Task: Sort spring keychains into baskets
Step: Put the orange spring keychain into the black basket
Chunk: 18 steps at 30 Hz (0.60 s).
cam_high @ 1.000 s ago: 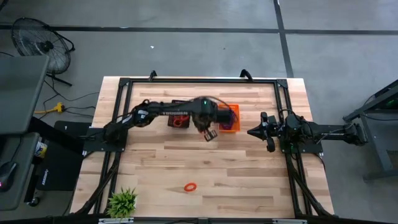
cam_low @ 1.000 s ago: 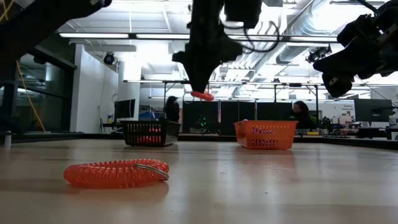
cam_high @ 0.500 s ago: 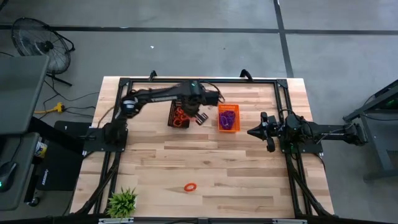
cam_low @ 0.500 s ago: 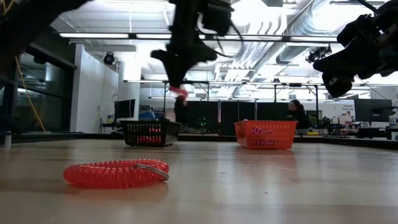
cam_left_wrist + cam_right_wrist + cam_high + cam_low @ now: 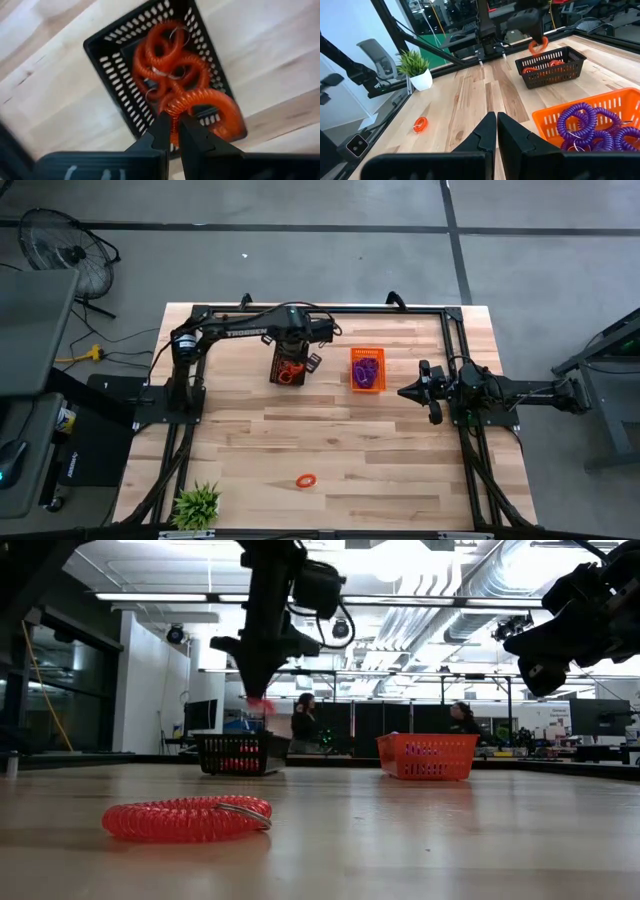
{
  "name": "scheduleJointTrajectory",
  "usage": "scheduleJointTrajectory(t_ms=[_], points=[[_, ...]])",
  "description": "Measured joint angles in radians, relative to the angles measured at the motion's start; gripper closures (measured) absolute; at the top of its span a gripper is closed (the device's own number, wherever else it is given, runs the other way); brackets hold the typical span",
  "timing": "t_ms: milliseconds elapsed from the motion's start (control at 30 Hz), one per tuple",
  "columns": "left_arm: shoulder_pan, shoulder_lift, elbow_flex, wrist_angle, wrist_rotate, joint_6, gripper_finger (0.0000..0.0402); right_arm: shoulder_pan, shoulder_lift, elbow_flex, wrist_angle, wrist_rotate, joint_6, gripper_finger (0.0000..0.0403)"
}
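Note:
My left gripper (image 5: pixel 303 361) hovers over the black basket (image 5: pixel 286 367), shut on one orange-red spring keychain (image 5: pixel 212 107). In the left wrist view the black basket (image 5: pixel 112 75) lies below the fingers and holds several orange-red keychains (image 5: pixel 165 55). The orange basket (image 5: pixel 366 370) stands to its right on the table and holds purple keychains (image 5: pixel 590 125). One more orange-red keychain (image 5: pixel 306 480) lies flat on the table near the near edge. My right gripper (image 5: pixel 412 392) waits, shut, to the right of the orange basket. My left gripper pinches the orange-red keychain's coil (image 5: pixel 174 109) between its two fingers, coming from above and pointing down. The loop hangs beside and below the fingertips, lifted clear over the black basket (image 5: pixel 551 67).
A small potted plant (image 5: pixel 197 505) stands at the table's near left corner. A dark frame (image 5: pixel 320 308) runs along the table's far edge and sides. Bare wood (image 5: pixel 400 460) lies between the baskets and the near edge. People stand in the room beyond the table.
My left gripper has carried the orange-red keychain from beside the orange basket toward the table's left and a little toward the far edge, and now stands over the black basket. It has stayed shut on the keychain.

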<state>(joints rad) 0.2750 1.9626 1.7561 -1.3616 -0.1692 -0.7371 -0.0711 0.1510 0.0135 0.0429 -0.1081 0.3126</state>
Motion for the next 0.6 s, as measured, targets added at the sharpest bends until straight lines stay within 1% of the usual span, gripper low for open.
scheduleJointTrajectory(t_ms=[167,300,433,600], points=[[0.040,0.009,-0.074,0.087,0.034,0.007,0.0385,0.000,0.000,0.000,0.000,0.000,0.000,0.0392],[0.061,0.003,-0.107,0.092,0.035,0.029,0.0385,0.000,0.000,0.000,0.000,0.000,0.000,0.0392],[0.060,0.005,-0.125,0.109,0.036,0.047,0.0384,0.000,0.000,0.000,0.000,0.000,0.000,0.0392],[0.058,0.005,-0.130,0.130,0.032,0.049,0.0357,0.000,0.000,0.000,-0.001,0.000,0.000,0.0392]])
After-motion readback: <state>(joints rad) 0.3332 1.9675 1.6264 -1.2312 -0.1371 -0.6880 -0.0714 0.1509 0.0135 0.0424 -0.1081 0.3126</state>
